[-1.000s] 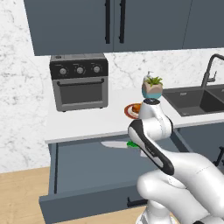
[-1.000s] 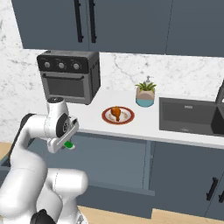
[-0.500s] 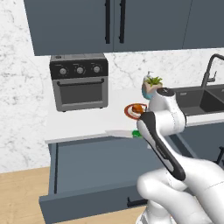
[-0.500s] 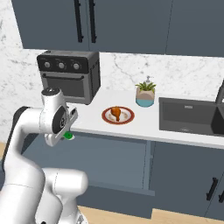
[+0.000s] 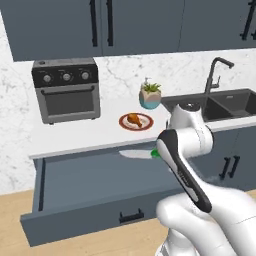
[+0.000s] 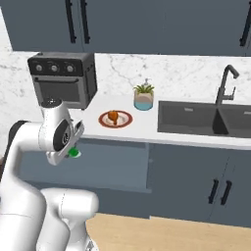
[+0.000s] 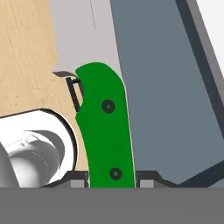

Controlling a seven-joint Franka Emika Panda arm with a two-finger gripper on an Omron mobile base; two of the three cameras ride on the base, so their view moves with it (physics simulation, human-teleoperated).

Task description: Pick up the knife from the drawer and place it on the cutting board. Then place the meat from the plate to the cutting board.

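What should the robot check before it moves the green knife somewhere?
1. Gripper shut on the knife handle: ok, a fingertip sits on each side of the green handle.
2. Knife lifted out of the drawer: ok, the blade sticks out level above the open drawer.
3. Cutting board found: cannot tell, no board is in sight on the counter.
4. Meat waiting on the plate: ok.
5. Plant bowl away from the plate: ok, it stands apart behind it.
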